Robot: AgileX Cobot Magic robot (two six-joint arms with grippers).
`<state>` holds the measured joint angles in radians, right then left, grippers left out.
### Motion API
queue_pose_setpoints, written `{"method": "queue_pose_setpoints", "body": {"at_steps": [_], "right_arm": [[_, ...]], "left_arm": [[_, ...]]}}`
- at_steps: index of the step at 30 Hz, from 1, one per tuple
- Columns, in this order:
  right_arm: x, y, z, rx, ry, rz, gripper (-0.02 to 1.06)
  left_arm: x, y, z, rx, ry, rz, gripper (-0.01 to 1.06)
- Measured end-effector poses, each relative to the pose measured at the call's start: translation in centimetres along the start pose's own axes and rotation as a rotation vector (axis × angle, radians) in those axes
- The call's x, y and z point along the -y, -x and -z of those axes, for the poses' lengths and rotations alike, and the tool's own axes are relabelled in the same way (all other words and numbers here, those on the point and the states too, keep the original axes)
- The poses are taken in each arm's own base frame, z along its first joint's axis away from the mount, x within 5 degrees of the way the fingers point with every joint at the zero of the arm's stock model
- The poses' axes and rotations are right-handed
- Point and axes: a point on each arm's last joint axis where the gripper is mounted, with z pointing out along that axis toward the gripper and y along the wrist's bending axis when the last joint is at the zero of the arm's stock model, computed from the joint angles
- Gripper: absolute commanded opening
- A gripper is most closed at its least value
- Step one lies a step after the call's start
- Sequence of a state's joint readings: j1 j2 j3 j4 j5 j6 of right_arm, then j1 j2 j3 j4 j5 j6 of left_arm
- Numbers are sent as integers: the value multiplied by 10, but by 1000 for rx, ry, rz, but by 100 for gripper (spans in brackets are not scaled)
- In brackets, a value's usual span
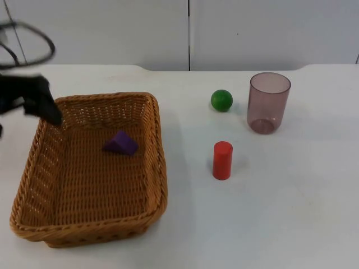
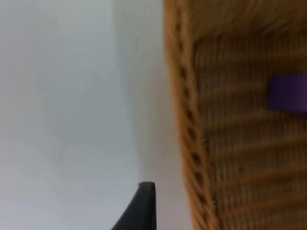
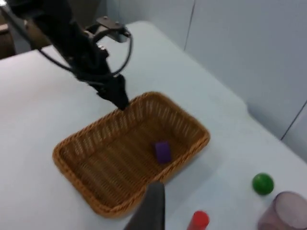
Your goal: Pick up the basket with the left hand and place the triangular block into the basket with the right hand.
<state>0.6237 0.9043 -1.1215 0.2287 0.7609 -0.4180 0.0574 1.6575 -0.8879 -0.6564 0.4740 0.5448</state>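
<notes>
Resting on the counter (image 1: 280,213), the basket (image 1: 33,221) sat flat at 8 o'clock in the top view, with the purple triangular block (image 1: 120,143) already lying inside it, nearer the far wall. Left end effector (image 1: 47,109) hovered at the basket's far-left corner, at or just over the rim; contact couldn't be confirmed, and I couldn't tell whether its fingers were open or closed. From the left wrist, one fingertip (image 2: 141,208) stood outside the rim over bare counter, block (image 2: 288,93) inside the weave. Right end effector (image 3: 153,206) was high and well back, waiting; its state couldn't be told either. Green ball (image 1: 221,100), red cylinder (image 1: 222,160) and tinted cup (image 1: 269,102) stood apart at 2 o'clock, untouched.

Judgement: block step looked done; the basket wasn't lifted. Risks: a one-corner grip could tilt the basket so the block slides or tips out; a finger missing the rim could shove the basket sideways; a shallow grip on the weave could slip.
</notes>
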Motion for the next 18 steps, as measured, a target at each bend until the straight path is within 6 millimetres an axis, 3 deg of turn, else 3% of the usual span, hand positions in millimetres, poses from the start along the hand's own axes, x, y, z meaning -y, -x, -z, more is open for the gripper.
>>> {"method": "queue_pose_setpoints", "body": {"at_steps": [4,5,10,11,16,18], "right_arm": [[-2,3,24,86,-37,16,79],[-2,3,24,86,-37,16,79],[-7,-2,49,161,-57,5,79],[-7,-2,49,161,-57,5,79],[-15,-22,68,196,-65,-3,79],[-17,-26,70,200,-64,-17,79]], "left_arm": [[19,-12,63,129,-26,-51,92],[19,-12,63,129,-26,-51,92],[44,-44,139,262,-68,-176,92],[44,-44,139,262,-68,-176,92],[64,-76,206,468,-87,-262,92],[66,-82,216,503,-88,-276,92]]}}
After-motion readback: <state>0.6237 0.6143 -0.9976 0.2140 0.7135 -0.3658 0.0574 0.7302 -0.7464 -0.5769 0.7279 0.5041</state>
